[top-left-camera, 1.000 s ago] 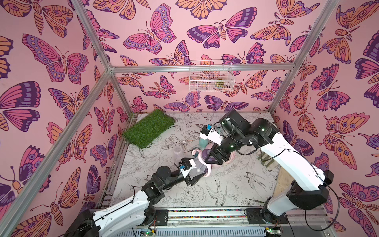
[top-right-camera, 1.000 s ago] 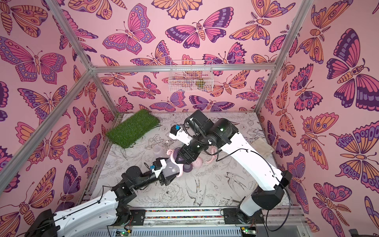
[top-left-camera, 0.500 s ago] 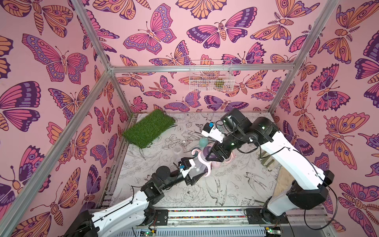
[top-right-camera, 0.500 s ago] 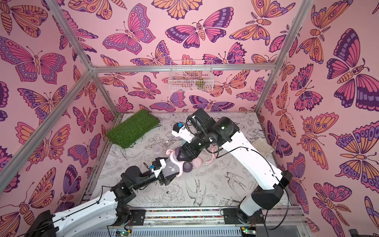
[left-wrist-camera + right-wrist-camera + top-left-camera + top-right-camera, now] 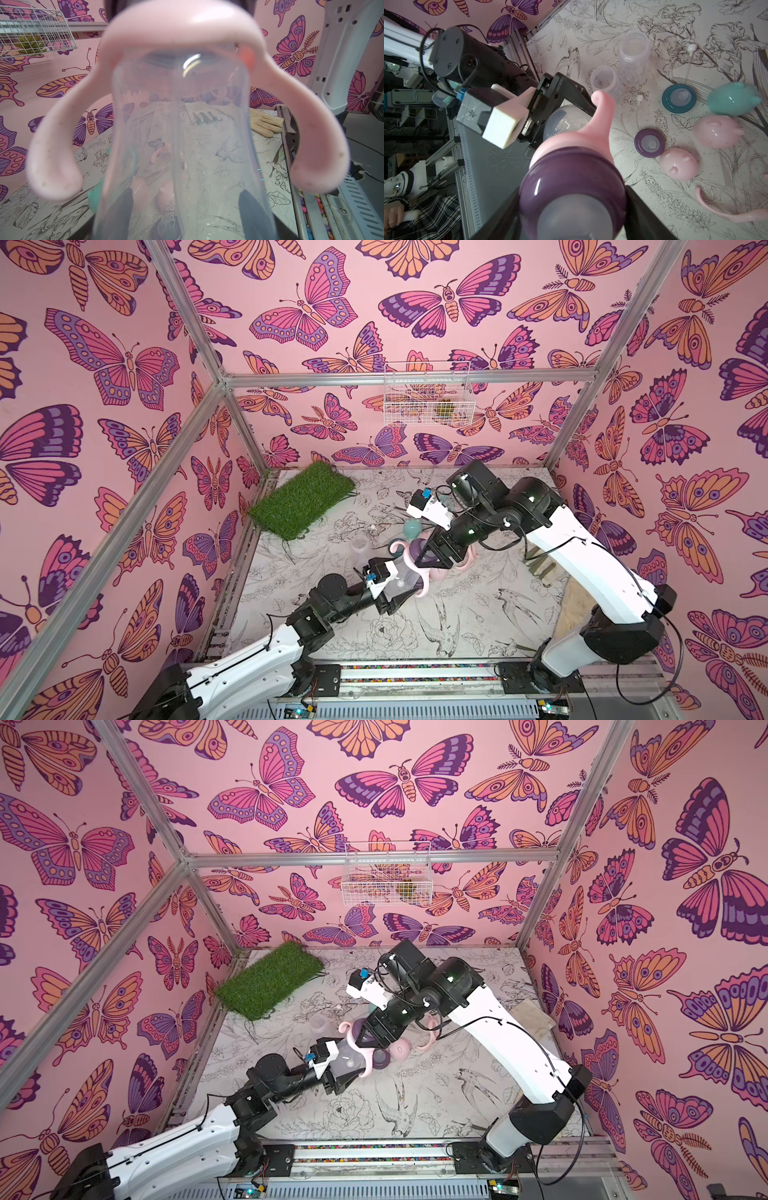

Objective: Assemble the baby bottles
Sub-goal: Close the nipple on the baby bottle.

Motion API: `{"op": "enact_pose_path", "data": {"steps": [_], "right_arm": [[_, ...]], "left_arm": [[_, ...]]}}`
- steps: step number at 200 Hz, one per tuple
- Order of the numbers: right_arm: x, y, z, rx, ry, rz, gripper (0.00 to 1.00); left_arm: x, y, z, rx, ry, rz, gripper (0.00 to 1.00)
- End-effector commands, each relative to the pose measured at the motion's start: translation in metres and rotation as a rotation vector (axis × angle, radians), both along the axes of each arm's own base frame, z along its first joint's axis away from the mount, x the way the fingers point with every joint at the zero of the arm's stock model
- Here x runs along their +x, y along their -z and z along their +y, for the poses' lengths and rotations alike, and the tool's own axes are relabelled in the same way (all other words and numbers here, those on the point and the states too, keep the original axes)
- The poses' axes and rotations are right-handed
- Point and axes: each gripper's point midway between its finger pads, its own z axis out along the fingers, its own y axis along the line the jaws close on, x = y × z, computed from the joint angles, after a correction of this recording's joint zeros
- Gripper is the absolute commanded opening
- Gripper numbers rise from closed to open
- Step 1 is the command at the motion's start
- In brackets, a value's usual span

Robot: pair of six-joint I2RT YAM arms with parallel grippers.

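Gripping, left hand [image 5: 395, 587]: clamped on the clear body of the held bottle [image 5: 180, 135], near its base; carried it tilted above the worktop [image 5: 478, 622], neck toward the other arm.
Grip, right hand [image 5: 571, 218]: closed around the purple nipple collar [image 5: 571, 172], a jaw on either side, at the neck of that same bottle.
Neck, pink handle ring [image 5: 600, 118]: already sat round the neck just behind the collar, both handles curving back along the body.
Step, as judged: collar being screwed down; could not tell whether it was fully tight.
Done, as judged: one bottle with ring and collar on; no cap on it yet.
Loose on the worktop: first bare bottle [image 5: 634, 58] and second bare bottle [image 5: 604, 81] just beside each other, nothing fitted to either; teal collar [image 5: 679, 98]; spare purple collar [image 5: 649, 143]; teal eared cap [image 5: 733, 98]; pink eared cap [image 5: 716, 131]; second pink eared cap [image 5: 678, 164]; loose pink ring [image 5: 726, 214], partly out of frame.
Left, as judged: cap for the held bottle, then ring, collar and cap for each bare bottle; looked well short of halfway.
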Motion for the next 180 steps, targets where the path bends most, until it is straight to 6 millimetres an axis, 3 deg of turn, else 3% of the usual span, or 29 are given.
{"op": "enact_pose_path", "data": {"steps": [1, 71, 77, 100, 180], "right_arm": [[-0.005, 0.004, 0.000, 0.003, -0.026, 0.024, 0.38], [-0.007, 0.009, 0.000, -0.009, -0.029, 0.041, 0.38], [-0.004, 0.019, 0.004, -0.030, -0.031, 0.067, 0.38], [-0.004, 0.022, 0.004, -0.035, -0.033, 0.078, 0.38], [0.008, 0.037, 0.023, -0.006, 0.085, 0.199, 0.32]], "left_arm": [[-0.003, -0.028, -0.003, -0.051, 0.018, -0.068, 0.00], [-0.002, -0.027, -0.004, -0.039, 0.017, -0.077, 0.00], [-0.001, -0.027, -0.003, -0.038, 0.011, -0.083, 0.00], [0.002, -0.028, -0.001, -0.030, -0.016, -0.103, 0.00], [0.031, -0.033, 0.016, 0.043, -0.225, -0.224, 0.00]]}}
